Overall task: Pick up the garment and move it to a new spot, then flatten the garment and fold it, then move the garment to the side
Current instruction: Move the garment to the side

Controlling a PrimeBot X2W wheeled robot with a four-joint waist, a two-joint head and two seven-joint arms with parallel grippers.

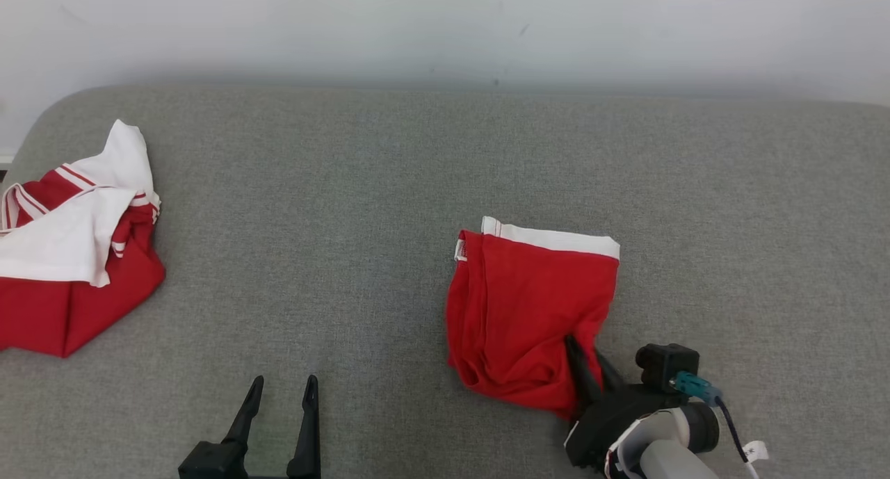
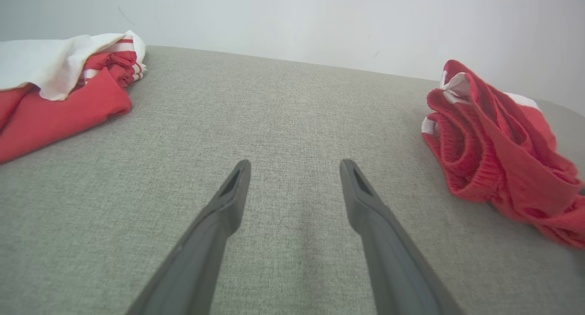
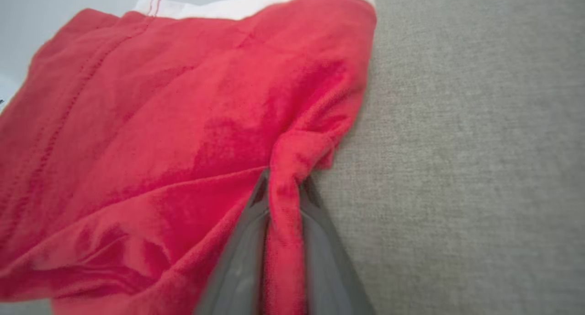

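The red garment (image 3: pixel 160 123) is pinched at its edge by the right gripper (image 3: pixel 283 182), seemingly shallowly, so it could be lost when lifted; the left gripper (image 1: pixel 285 382) is spread wide, empty.

Surface: a grey woven-fabric surface (image 1: pixel 334 208) is stretching wide, its far left corner rounding off.
Right of middle: a red garment (image 1: pixel 528 305) with a white band along its far edge is lying loosely folded on it.
Far left: a red-and-white garment (image 1: pixel 69 256) is lying crumpled, well apart from the other.
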